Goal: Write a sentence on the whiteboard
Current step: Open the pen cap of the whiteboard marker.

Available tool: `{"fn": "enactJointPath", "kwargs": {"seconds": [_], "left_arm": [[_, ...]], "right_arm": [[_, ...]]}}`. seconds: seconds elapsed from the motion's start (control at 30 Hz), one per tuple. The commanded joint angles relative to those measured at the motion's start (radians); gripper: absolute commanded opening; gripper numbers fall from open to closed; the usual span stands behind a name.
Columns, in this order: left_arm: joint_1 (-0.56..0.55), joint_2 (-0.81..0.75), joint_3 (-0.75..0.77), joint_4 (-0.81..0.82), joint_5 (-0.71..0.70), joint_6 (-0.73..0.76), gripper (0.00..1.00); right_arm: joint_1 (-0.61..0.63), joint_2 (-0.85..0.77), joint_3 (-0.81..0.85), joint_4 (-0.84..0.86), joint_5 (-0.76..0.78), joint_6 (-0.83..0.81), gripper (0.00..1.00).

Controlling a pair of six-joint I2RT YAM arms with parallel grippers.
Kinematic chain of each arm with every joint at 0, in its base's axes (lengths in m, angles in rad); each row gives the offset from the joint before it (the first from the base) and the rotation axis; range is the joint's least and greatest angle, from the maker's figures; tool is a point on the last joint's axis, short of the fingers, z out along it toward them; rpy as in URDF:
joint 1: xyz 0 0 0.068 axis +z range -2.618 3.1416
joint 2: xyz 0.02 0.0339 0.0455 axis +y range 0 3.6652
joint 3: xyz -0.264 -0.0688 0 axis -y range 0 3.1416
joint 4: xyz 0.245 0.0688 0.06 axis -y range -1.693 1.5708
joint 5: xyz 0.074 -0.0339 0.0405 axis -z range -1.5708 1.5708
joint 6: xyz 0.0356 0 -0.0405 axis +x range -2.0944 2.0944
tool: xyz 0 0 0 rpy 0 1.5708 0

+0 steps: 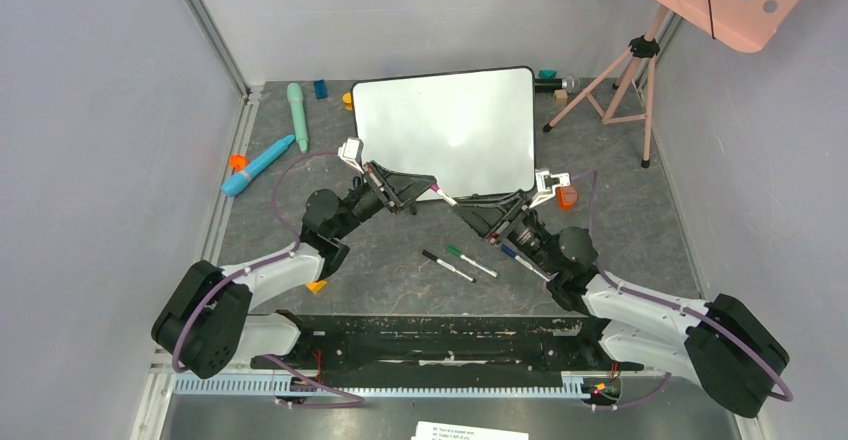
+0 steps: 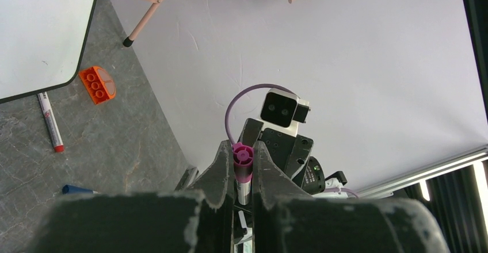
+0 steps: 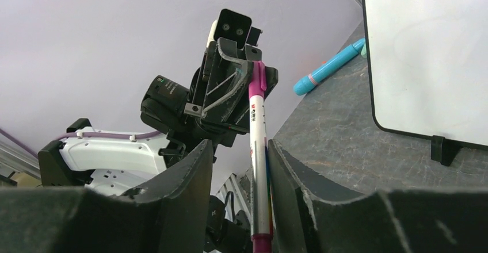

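Left tool (image 2: 244,172) clamped on the cap end of pink marker (image 3: 258,126). Right tool (image 3: 239,149) half-wide, jaws either side of the same marker's barrel, with a gap on one side, so not gripping. Counter (image 1: 400,260) is grey with walls close on the left and right. A bare strip runs between the tools and the arm bases. Whiteboard (image 1: 445,130) sits far centre, its near edge just beyond both tools. Both arms reach forward and inward, wrists angled at each other, and meet mid-counter in a V. Tripod (image 1: 620,80) stands far right, apart from the board. Blue pen toy (image 1: 258,165) lies far left. Black marker (image 1: 447,266), green marker (image 1: 470,260) and blue marker (image 1: 522,260) lie loose near the right arm. Orange brick (image 1: 567,198) is by the board's near right corner.
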Motion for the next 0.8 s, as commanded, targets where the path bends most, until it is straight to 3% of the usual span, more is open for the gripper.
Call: {"fn": "enactJointPath", "kwargs": {"seconds": [0.0, 0.23, 0.4, 0.5, 0.57, 0.77], "left_arm": [[-0.005, -0.019, 0.015, 0.028, 0.000, -0.015, 0.02], [-0.006, -0.012, 0.021, 0.023, 0.009, -0.004, 0.02], [-0.005, -0.010, 0.022, 0.017, 0.007, 0.004, 0.02], [0.018, -0.017, 0.025, -0.011, 0.007, 0.016, 0.02], [0.076, -0.028, 0.020, -0.041, 0.018, 0.003, 0.02], [0.412, -0.032, 0.005, -0.059, 0.181, -0.054, 0.02]], "right_arm": [[0.000, 0.026, 0.067, 0.042, -0.013, 0.013, 0.40], [0.000, 0.061, 0.076, 0.051, -0.007, 0.028, 0.29], [-0.001, 0.064, 0.070, 0.052, 0.001, 0.029, 0.00], [0.000, 0.049, 0.052, 0.040, 0.002, 0.031, 0.00], [-0.002, 0.020, 0.019, 0.021, 0.005, 0.028, 0.00], [-0.055, -0.163, -0.145, -0.118, -0.016, 0.014, 0.00]]}}
